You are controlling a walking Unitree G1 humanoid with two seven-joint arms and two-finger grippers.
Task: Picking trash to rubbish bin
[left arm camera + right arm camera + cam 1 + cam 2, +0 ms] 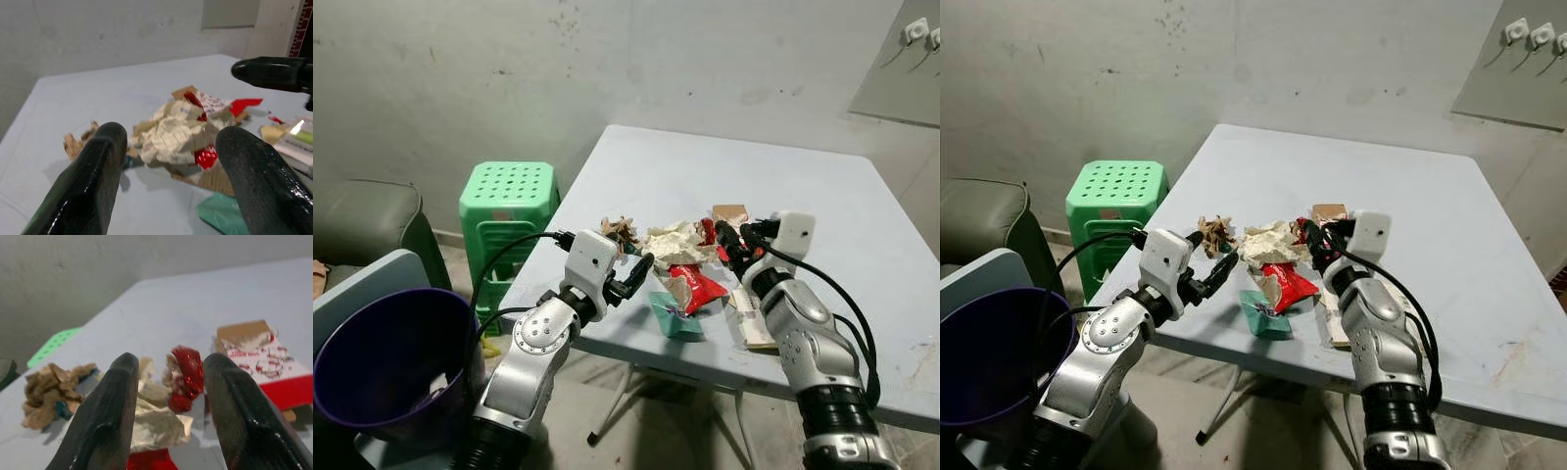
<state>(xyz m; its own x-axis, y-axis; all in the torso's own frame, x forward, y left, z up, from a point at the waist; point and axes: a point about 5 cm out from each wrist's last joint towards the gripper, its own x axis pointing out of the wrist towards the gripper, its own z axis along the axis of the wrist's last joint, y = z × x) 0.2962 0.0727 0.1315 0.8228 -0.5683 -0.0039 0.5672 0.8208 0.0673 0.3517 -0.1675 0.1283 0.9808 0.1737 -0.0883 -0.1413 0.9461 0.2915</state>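
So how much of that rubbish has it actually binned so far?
Little looks done: the purple bin holds just a pale scrap at the bottom, as far as I can see. Nothing is in hand; the left gripper and right gripper are both open, poised at the trash pile on the table. Still left: crumpled paper, red wrapper, green packet, brown scraps.

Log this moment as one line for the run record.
left gripper: open, beside trash pile | right gripper: open, over pile | bin: purple, on robot's left | table: trash not yet picked
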